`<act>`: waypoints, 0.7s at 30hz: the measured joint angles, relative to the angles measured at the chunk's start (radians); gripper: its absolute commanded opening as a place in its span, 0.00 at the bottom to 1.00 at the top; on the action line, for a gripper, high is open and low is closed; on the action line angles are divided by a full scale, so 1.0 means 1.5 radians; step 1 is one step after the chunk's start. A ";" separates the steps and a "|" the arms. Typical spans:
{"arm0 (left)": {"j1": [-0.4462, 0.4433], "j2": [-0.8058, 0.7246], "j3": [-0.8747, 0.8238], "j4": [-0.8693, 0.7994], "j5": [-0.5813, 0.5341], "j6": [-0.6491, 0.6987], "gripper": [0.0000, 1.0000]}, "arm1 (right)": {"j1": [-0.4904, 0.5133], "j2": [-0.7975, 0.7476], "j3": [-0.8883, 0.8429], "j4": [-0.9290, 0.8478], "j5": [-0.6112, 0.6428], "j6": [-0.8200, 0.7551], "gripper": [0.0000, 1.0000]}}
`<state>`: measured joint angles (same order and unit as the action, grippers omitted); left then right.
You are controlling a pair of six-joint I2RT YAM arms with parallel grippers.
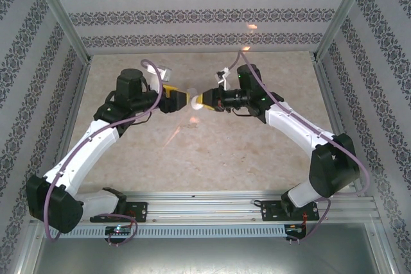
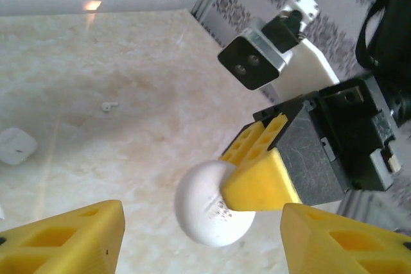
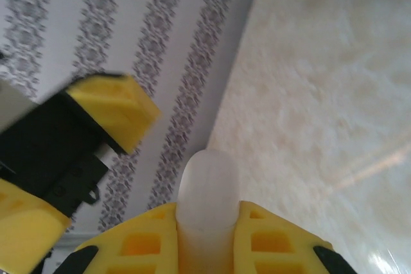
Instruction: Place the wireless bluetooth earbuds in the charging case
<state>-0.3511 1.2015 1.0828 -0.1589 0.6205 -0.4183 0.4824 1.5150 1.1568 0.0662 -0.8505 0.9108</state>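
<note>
- the right hand (image 3: 207, 216) is clamped on the round case (image 3: 207, 184), holding it in the air above the counter (image 1: 244, 152).
- the left hand (image 1: 183, 98) faces it with fingers spread wide, gripping nothing; the round case sits in the gap between them with space on both sides.
- one earbud (image 2: 110, 104) lies on the counter, well apart from both hands.
- a square case (image 2: 14, 145) lies on the counter near the earbud.

Right hand (image 1: 200, 99) gripping white case (image 1: 192, 99), left hand (image 1: 184, 98) opposite
</note>
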 measured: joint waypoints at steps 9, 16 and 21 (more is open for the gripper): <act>0.025 -0.012 -0.039 0.149 0.068 -0.259 0.55 | 0.013 0.000 0.001 0.198 0.043 0.088 0.01; 0.052 0.006 -0.046 0.261 0.134 -0.359 0.46 | 0.019 -0.001 0.001 0.276 0.043 0.130 0.01; 0.052 0.013 -0.046 0.266 0.155 -0.365 0.47 | 0.030 -0.009 -0.001 0.294 0.052 0.143 0.01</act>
<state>-0.2726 1.2213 1.0138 0.2405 0.8536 -0.9661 0.5274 1.5017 1.1561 0.5072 -0.7731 1.1255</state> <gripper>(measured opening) 0.470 0.161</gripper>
